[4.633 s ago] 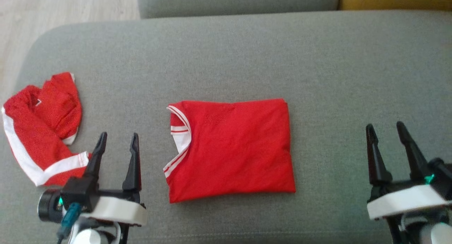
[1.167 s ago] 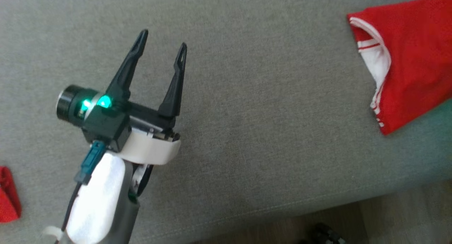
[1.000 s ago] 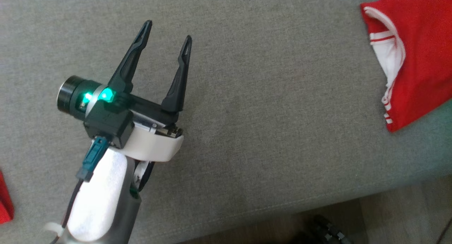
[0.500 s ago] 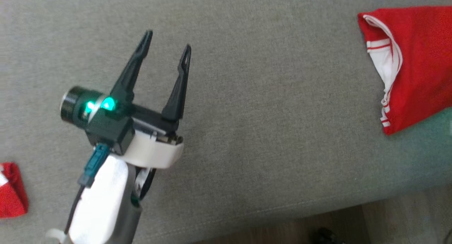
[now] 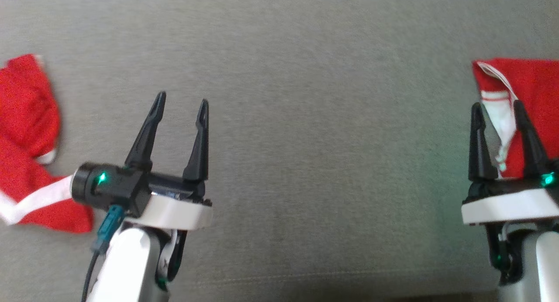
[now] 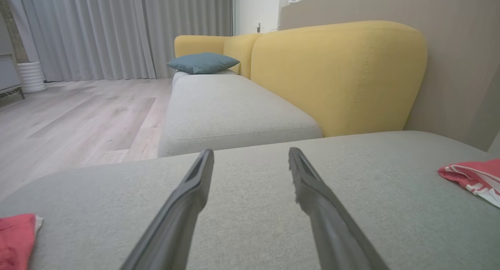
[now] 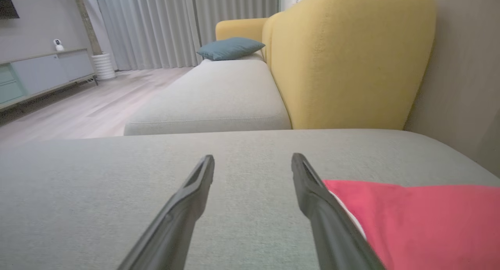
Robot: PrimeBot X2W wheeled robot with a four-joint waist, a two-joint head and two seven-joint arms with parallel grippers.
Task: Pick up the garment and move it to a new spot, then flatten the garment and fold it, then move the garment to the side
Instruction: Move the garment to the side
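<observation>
1. On the grey sofa seat (image 5: 327, 131), at the far R edge of the head view, lies the folded red garment (image 5: 535, 81), flat, white collar trim facing L.
2. My R gripper (image 5: 496, 104) is at its collar end, fingers spread wide w/ nothing pinched.
3. R wrist view: the garment (image 7: 414, 211) is just beside my R-hand finger and partly behind it; can't tell if they touch.
4. My L gripper (image 5: 182, 98) is well apart from the garment, over bare seat, fingers also spread, gripping nothing.
5. A crumpled red-and-white cloth (image 5: 26, 131) lies at the far L edge, near my L wrist.
6. L wrist view: yellow backrest (image 6: 336, 74) and blue cushion (image 6: 203, 62) beyond the seat.
</observation>
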